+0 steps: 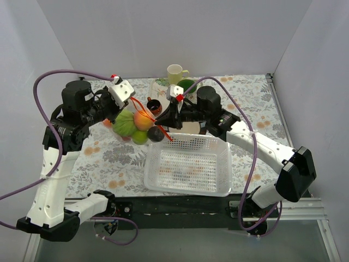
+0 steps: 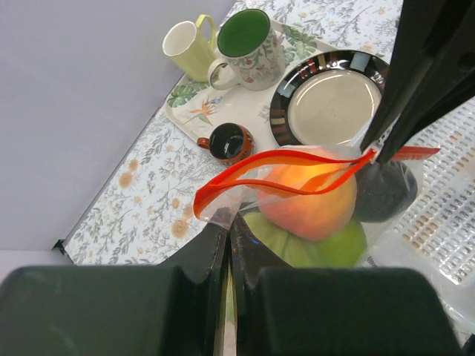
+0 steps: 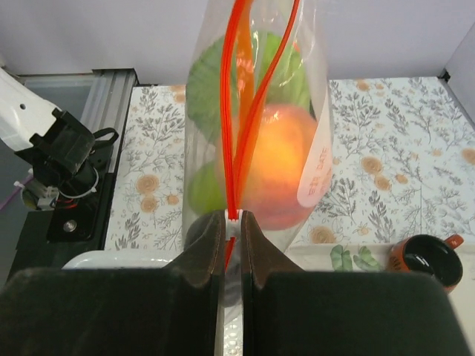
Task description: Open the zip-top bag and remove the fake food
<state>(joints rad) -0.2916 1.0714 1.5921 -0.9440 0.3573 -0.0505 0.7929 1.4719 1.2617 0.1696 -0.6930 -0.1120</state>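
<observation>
The left arm stands tall and folds toward the middle, its left end effector (image 1: 130,102) clenched on one end of the orange zip strip (image 2: 282,159), though its own dark fingers (image 2: 200,274) block the lower half of the wrist view. The zip-top bag (image 1: 136,126) hangs in the air between both arms above the table (image 1: 103,158), mouth partly parted and its clear film hard to make out. The fake food (image 3: 274,163) inside overlaps, showing a peach (image 1: 143,120), cabbage (image 1: 124,123), pear (image 1: 140,137) and dark plum (image 1: 156,134). The right arm reaches in low from the right, its right end effector (image 1: 163,123) pinching the strip's other end near the white basket (image 1: 218,143)'s far left corner.
</observation>
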